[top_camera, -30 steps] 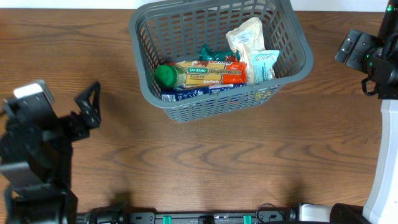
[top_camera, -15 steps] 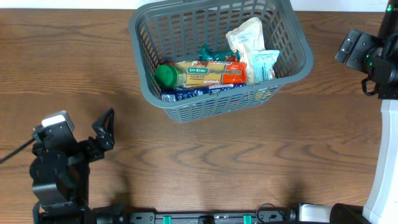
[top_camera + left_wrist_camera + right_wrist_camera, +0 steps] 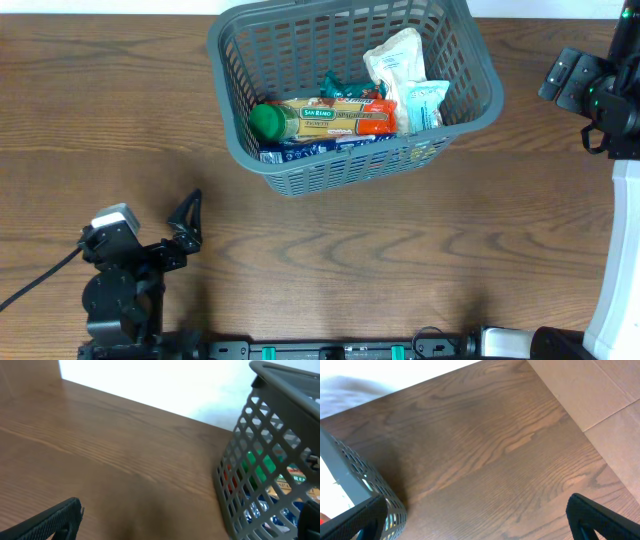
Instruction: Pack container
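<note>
- At the far middle of the bench, overhead view: container, dark grey lattice basket, turned slightly askew.
- Inside it: long yellow-orange pasta pack lying across, green cap at its left end, blue pack along the near wall, teal wrapper behind the pasta, white pouch propped at the right, pale blue-white bag just beside it.
- Left arm sits low at the near left, well apart from the container; left fingers hold nothing, and only one shows clearly here.
- Right arm is at the right edge, apart from the container; its fingers can't be made out from this view.
- Left wrist view: container at the right of frame, with green cap, some red-orange and some blue pack showing through the lattice.
- Left fingers sit at the two bottom corners of the frame, spread wide, with bare bench between them and nothing gripped.
- Right wrist view: a corner of the container at the left edge, bench filling the middle, tan surface beyond the bench edge at upper right.
- Right fingers sit at the two bottom corners, spread wide, nothing between them, not touching the container.
</note>
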`<state>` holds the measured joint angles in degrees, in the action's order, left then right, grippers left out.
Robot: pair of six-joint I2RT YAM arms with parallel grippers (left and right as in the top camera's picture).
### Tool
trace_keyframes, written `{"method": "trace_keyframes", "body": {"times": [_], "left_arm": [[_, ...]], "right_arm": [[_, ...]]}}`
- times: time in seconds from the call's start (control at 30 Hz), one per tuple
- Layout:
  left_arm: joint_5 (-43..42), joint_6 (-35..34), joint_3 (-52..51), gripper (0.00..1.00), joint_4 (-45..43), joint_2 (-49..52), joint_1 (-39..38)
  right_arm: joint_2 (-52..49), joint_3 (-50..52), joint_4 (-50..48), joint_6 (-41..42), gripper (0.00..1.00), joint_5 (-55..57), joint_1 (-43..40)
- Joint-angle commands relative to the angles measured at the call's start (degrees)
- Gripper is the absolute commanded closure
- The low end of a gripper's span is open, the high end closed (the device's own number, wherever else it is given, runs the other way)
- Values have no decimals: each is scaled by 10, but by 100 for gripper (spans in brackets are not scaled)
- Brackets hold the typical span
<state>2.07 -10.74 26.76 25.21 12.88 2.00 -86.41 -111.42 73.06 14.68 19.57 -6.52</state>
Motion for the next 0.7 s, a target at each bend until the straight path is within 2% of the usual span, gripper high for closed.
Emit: {"method": "trace_keyframes", "body": {"times": [0.0, 0.13, 0.67], "left_arm": [[-1, -15, -23, 1, -14, -12, -12], [-1, -34, -51, 1, -23, -26, -16], [-1, -38, -136, 1, -38, -104, -16]], "right_arm": [[0, -3, 1, 7, 1, 10, -2], [0, -3, 1, 7, 1, 10, -2], [0, -3, 1, 7, 1, 10, -2]]}}
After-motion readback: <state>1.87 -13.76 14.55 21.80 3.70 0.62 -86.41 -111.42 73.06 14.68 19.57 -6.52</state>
